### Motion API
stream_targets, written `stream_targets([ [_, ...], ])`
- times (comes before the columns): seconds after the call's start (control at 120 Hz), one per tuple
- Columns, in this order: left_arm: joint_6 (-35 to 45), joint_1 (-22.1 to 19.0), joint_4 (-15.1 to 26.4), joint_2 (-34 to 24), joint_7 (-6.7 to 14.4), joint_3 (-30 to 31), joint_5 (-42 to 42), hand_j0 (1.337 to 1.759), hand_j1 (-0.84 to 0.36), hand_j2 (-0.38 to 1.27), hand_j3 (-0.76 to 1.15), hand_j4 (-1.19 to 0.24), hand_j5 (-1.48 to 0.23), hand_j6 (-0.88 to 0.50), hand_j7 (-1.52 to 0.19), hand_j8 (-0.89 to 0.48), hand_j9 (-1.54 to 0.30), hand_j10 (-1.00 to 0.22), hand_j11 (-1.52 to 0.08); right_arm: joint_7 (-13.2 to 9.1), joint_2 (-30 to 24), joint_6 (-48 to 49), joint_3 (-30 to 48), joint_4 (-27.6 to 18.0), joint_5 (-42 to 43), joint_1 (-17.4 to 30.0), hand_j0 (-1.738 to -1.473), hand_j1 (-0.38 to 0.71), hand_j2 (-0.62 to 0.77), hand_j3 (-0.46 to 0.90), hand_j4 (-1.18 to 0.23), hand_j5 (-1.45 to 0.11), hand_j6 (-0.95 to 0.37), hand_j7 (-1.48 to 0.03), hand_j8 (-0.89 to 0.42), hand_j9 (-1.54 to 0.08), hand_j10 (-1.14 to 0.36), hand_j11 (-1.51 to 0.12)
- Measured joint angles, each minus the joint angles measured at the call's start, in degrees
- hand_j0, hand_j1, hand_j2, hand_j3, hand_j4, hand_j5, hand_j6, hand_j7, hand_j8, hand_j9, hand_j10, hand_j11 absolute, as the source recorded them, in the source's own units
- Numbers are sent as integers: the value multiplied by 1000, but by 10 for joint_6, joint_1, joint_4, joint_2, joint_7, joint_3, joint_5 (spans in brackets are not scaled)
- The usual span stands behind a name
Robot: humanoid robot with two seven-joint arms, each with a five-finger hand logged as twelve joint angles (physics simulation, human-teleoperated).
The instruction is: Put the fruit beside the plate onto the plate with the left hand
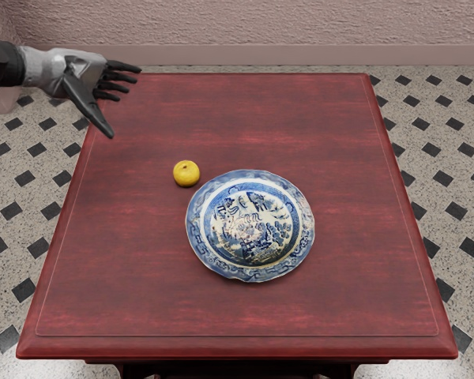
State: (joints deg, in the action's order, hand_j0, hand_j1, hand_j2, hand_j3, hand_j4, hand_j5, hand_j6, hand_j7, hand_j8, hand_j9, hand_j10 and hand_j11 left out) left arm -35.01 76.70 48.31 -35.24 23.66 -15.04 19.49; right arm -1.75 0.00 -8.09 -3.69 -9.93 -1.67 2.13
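A small yellow fruit (186, 173) lies on the red-brown table (142, 268), just left of a blue-and-white patterned plate (250, 224) and touching nothing. The plate is bare and sits near the table's middle. My left hand (99, 87) hovers over the table's far left corner, well up and left of the fruit. Its black fingers are spread and hold nothing. The grey forearm enters from the picture's left edge.
The table stands on a black-and-white tiled floor (450, 126), with a pinkish wall (300, 24) behind it. A thin line runs along the flat top near its edges.
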Motion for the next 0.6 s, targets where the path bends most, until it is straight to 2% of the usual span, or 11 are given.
stream_targets([
  [0.167, 0, 20, 58, 27, 0, 10, 89, 1658, 349, 0, 0, -1, 0, -2, 0, -1, 0, -1, 0, 0, 0, 0, 0, 0, 0, 0, -1658, -314, -6, 0, -30, -38, -30, -38, -30, -38, -29, -38],
  [0.375, 0, 74, 156, 37, 0, 50, 183, 1658, 349, 0, 0, -2, 0, -2, 0, -2, 0, -1, 0, 0, 0, 0, 0, 0, 0, 0, -1658, -314, -6, 0, -30, -38, -30, -38, -30, -38, -29, -38],
  [0.458, 0, 104, 188, 45, 0, 95, 217, 1658, 349, 0, 0, -2, 0, -2, 0, -2, 0, -1, 0, 0, 0, 0, 0, 0, 0, 0, -1658, -314, -6, 0, -30, -38, -30, -38, -30, -38, -30, -38],
  [0.6, 0, 126, 227, 46, -1, 161, 251, 1658, 349, 0, 0, -2, 0, -3, 0, -2, 0, -2, 0, 0, 0, 0, 0, 0, 0, 0, -1658, -314, -6, 0, -30, -38, -30, -38, -30, -38, -30, -38],
])
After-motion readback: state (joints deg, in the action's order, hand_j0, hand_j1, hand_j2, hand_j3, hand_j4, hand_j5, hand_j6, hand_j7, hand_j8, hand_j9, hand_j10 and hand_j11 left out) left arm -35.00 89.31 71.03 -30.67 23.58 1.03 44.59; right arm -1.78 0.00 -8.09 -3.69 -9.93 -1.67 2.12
